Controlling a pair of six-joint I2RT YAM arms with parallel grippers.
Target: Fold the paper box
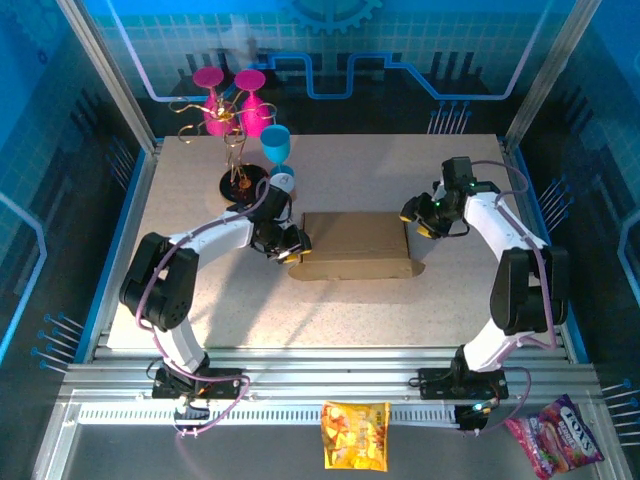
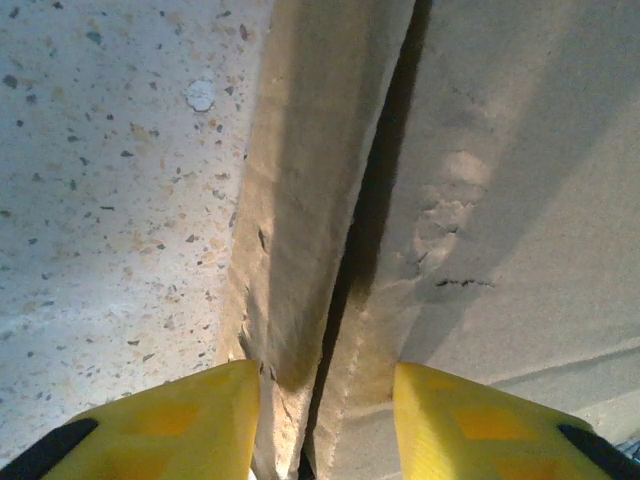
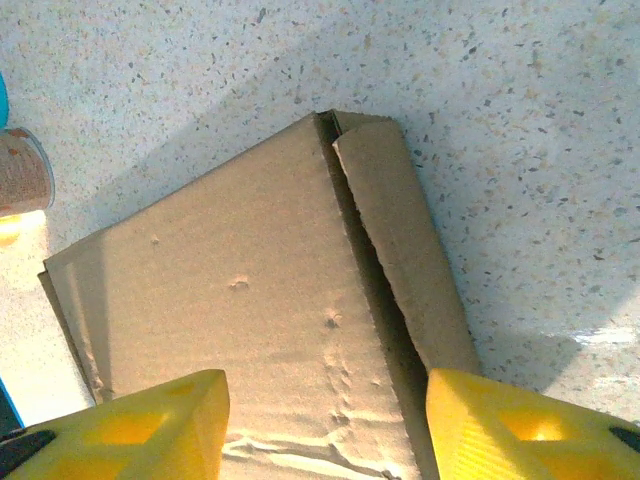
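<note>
**Box nearly closed, right flap loose**

The paper box (image 1: 355, 245) is lying mid-table as 1 shallow shape, its lid resting flat. At its right end a side flap (image 3: 400, 230) is standing away from the wall (not tucked in), so tucking is looking like the work left. The left gripper (image 1: 292, 250) is straddling the seam at the box's left end, jaws apart; whether they are pinching, I cannot tell. The right gripper (image 1: 425, 215) is hovering just beside the far right corner, jaws apart and holding nothing.

Arms match: white link shells, black joint housings, lilac cable (image 1: 522, 180) looped alongside. Top view: left arm (image 1: 215, 235) at 8 o'clock, right arm (image 1: 500, 225) at 4. Both left claw (image 2: 322, 375) and right claw (image 3: 325, 380): fingers (image 2: 180, 420) yellow wedges, black outer corners.
</note>
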